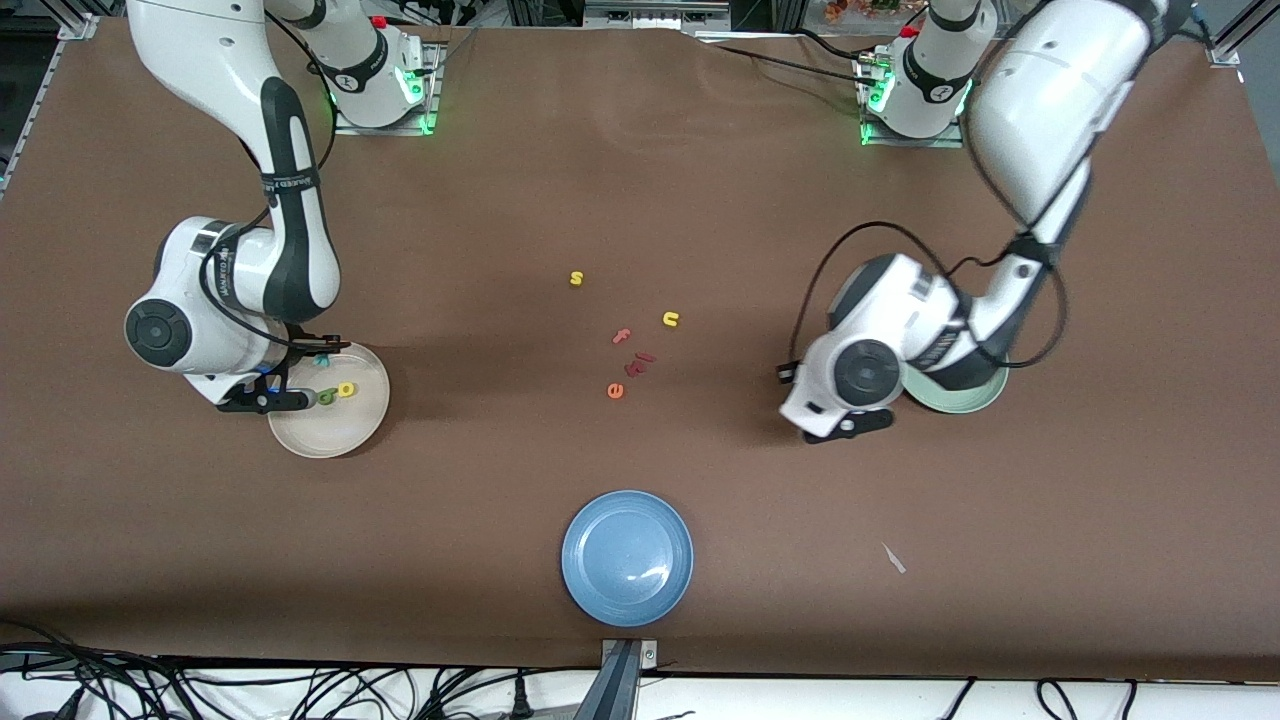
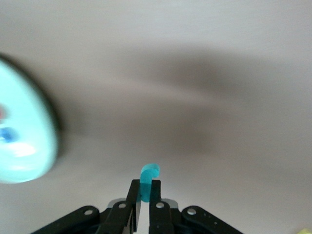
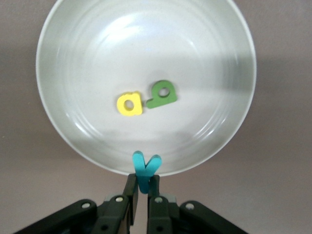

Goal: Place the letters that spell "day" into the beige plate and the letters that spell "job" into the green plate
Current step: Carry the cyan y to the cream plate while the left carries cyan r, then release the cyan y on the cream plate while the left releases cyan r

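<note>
The surface (image 1: 700, 200) lay bare between the bases and the loose letters (image 1: 630, 350) at its middle; the right claw (image 3: 142, 181) crowded the beige plate's (image 1: 340, 435) rim; the left arm's wrist covered most of the green plate (image 1: 975, 398); the blue plate (image 1: 627, 558) stood unobstructed

arms: glossy white shells, dark grey joint bands, round grey end caps
cables: black, looping loose along both arms
bases: green lights glowing, red buttons on top
gripper fingers: black, small silver screws
</note>
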You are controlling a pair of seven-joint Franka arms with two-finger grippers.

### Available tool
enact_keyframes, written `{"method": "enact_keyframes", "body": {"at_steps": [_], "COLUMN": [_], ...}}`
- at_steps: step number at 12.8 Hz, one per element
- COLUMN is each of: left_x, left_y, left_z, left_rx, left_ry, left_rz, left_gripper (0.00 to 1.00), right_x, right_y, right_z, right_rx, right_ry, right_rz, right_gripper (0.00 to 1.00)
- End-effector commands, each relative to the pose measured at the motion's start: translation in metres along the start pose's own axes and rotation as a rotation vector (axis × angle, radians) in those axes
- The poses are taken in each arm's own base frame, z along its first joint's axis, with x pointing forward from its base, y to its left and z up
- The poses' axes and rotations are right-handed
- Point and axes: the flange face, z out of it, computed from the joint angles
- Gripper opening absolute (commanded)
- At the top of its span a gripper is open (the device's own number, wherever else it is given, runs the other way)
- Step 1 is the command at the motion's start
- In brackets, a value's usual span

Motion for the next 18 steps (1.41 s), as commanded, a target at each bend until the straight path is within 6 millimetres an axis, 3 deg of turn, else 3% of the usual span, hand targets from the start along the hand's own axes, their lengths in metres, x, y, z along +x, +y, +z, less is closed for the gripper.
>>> {"method": "enact_keyframes", "body": {"at_steps": [1,2,4,7,11,13,15,16,17,18], "left_x": [0.003,0.010,0.023,0.039,0.051,0.055,0.059,0.059,0.060,0.061], "left_y": [-0.062,-0.085,-0.117,-0.165,-0.213,-0.223,-0.234,-0.234,-0.234,-0.237], "left_z": [-0.018,-0.020,-0.013,0.023,0.073,0.097,0.105,0.100,0.089,0.066], "left_rx": [0.036,0.030,0.030,0.034,0.080,0.061,0.044,0.046,0.044,0.040], "left_ry": [-0.061,-0.072,-0.083,-0.111,-0.121,-0.134,-0.133,-0.125,-0.107,-0.068], "left_rz": [0.075,0.085,0.062,0.085,0.074,0.066,0.051,0.051,0.052,0.067], "left_gripper": [0.00,0.00,0.00,0.00,0.00,0.02,0.33,0.71,0.90,0.99], "right_x": [0.013,0.015,0.015,0.014,0.014,0.014,0.013,0.013,0.013,0.013], "right_y": [0.002,0.000,-0.006,-0.010,-0.032,-0.040,-0.048,-0.052,-0.055,-0.056], "right_z": [-0.006,-0.008,-0.010,-0.012,-0.034,-0.045,-0.049,-0.051,-0.052,-0.053], "right_rx": [-0.007,-0.008,-0.005,-0.001,0.017,0.024,0.024,0.022,0.022,0.021], "right_ry": [0.022,0.021,0.022,0.020,-0.042,-0.067,-0.080,-0.081,-0.083,-0.082], "right_rz": [-0.008,0.001,0.002,0.036,0.101,0.095,0.082,0.074,0.071,0.067], "right_gripper": [0.39,0.99,1.00,1.00,1.00,1.00,1.00,1.00,1.00,1.00]}}
